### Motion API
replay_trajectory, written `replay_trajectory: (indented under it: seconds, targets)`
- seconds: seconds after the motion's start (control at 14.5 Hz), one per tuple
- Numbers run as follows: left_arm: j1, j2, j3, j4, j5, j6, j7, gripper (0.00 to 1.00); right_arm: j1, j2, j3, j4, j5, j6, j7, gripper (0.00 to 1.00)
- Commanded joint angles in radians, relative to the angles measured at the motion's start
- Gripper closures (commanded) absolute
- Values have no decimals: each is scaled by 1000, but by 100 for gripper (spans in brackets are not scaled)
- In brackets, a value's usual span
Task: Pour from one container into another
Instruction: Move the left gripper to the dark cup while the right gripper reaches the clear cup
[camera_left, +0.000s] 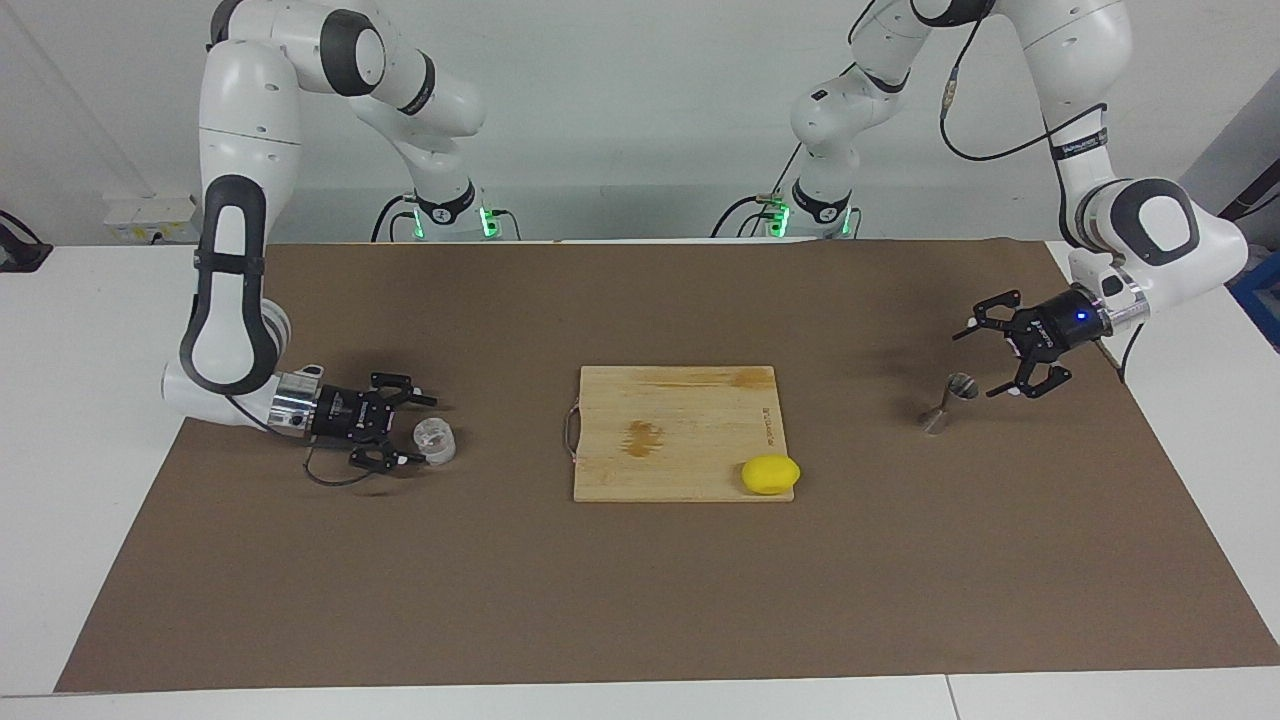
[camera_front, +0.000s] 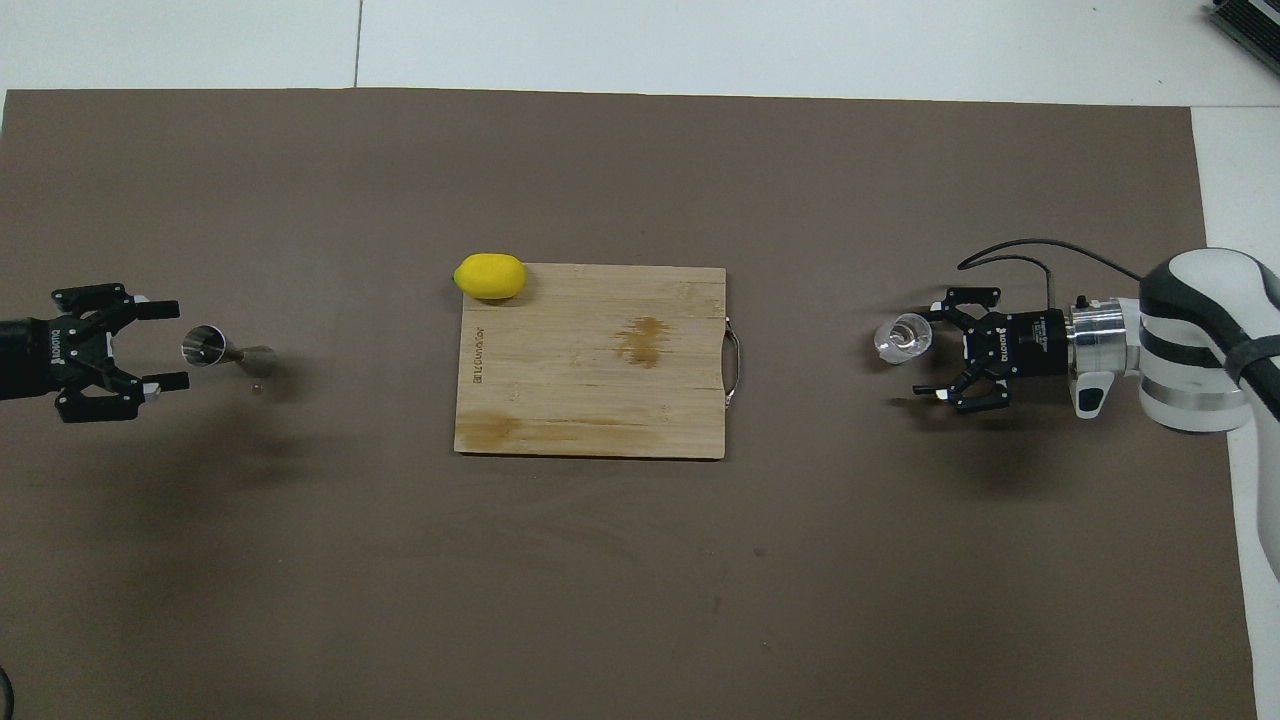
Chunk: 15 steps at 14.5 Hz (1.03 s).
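1. Right gripper (camera_left: 412, 430) is down low at the right arm's end of the table, lying sideways with its jaws spread wide; the glass cup (camera_left: 436, 440) sits right at its fingertips, partly between them, but nothing's clamped on it
2. Glass cup stands upright on the brown mat (camera_left: 640, 600), well apart from the cutting board (camera_left: 670, 440)
3. Left gripper (camera_left: 990, 362) is over at the left arm's end, also turned sideways and wide open, holding nothing, just beside the jigger (camera_left: 945, 402)
4. Jigger stands upright on the mat, its top cone close to the left gripper's lower fingertip; can't tell if they actually touch
5. Cutting board is in the middle of the table between the two, with a yellow lemon (camera_left: 769, 474) on its corner farther from the robots, toward the left arm's end
6. Board's metal handle (camera_left: 570, 432) faces the right arm's end
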Motion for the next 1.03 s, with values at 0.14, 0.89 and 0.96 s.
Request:
replay_trajectory:
  seconds: [0.14, 0.89, 0.96]
  targets:
    - [77, 68, -10, 25, -108, -94, 238, 0, -4, 11, 14, 3, 30, 22, -33, 1]
    - [133, 200, -9, 91, -172, -253, 432, 0, 11, 11, 14, 3, 28, 41, -77, 12]
    - [131, 211, -9, 93, -173, -252, 473, 0, 12, 11, 14, 3, 28, 41, -77, 14]
